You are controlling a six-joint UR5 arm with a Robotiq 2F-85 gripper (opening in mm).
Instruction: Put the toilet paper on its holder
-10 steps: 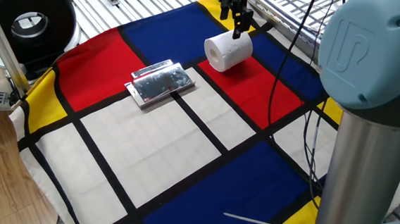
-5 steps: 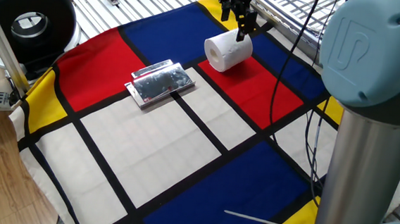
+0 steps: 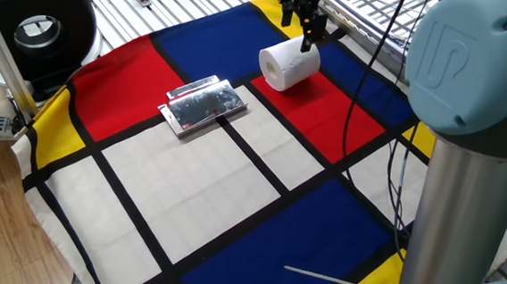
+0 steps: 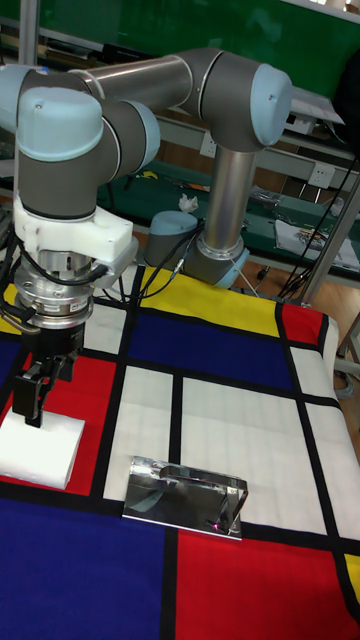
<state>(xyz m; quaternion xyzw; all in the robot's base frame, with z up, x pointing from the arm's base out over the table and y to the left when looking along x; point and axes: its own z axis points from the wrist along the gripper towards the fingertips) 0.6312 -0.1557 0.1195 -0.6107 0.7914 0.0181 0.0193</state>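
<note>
Fingers (image 4: 30,398) hang spread and empty just above the toilet paper (image 3: 289,65) lying on its side on the red patch, so lower squarely astride it before closing, holder (image 3: 202,105) waiting nearby left.

UR5 arm (image 4: 150,95): grey links, pale blue joint caps, elbow folded, wrist pointing straight down. Gripper (image 4: 30,398): black, two-finger, vertical, fingers fully parted, tips well above table surface. Also seen in fixed view (image 3: 299,24).
</note>
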